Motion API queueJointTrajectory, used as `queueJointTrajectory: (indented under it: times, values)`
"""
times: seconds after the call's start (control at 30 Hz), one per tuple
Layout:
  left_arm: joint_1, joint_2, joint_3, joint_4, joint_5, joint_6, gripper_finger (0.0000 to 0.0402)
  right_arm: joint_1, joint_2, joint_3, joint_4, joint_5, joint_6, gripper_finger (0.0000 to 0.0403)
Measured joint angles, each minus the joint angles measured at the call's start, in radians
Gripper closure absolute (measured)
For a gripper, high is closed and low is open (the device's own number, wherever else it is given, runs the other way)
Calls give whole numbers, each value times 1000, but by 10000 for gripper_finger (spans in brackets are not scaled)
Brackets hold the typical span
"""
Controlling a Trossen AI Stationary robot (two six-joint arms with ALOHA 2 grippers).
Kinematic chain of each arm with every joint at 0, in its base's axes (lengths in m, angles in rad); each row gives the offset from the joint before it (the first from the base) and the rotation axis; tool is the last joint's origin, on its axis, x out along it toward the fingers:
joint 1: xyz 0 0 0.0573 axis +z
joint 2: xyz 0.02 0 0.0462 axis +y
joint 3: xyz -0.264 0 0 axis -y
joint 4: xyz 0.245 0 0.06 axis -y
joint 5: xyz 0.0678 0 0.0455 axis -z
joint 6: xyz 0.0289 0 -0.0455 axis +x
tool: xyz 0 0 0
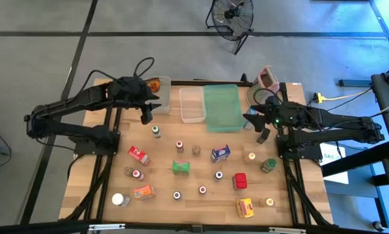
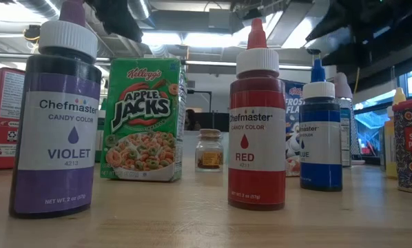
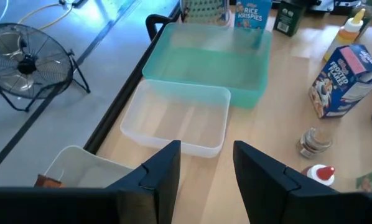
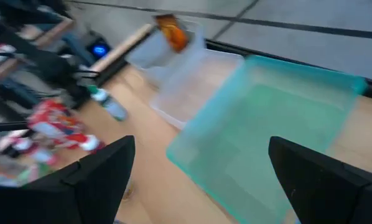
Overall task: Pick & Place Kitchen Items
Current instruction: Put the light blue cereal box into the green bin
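Several kitchen items stand scattered on the wooden table (image 1: 292,188): a red box (image 1: 138,155), a green Apple Jacks box (image 1: 180,167), a blue-and-white cereal box (image 1: 220,153), and small bottles such as the green-capped one (image 1: 157,131). My left gripper (image 1: 146,115) hangs open above the table's far left part, near the clear bin (image 3: 176,118); nothing is between its fingers (image 3: 204,180). My right gripper (image 1: 263,133) hangs wide open beside the green tray (image 4: 267,130), holding nothing (image 4: 201,149). In the low view, violet (image 2: 54,117), red (image 2: 257,120) and blue (image 2: 321,134) colour bottles stand upright.
Along the far edge stand a clear bin (image 1: 159,84) with an orange item (image 4: 172,31) inside, a second clear bin (image 1: 191,104), the green tray (image 1: 222,107) and a pale plastic basket with a pink top (image 1: 267,79). A fan (image 1: 232,16) stands on the floor beyond.
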Motion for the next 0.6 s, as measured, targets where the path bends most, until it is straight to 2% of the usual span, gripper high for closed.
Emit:
queueJointTrajectory:
  times: [0.2, 0.6]
  values:
    - [-19, 0, 0, -1, 0, 0, 258, -40, 16, 0, -140, 24, 100, 31]
    - [-22, 0, 0, -3, -1, 0, 258, -132, 141, 0, -229, 34, 132, 32]
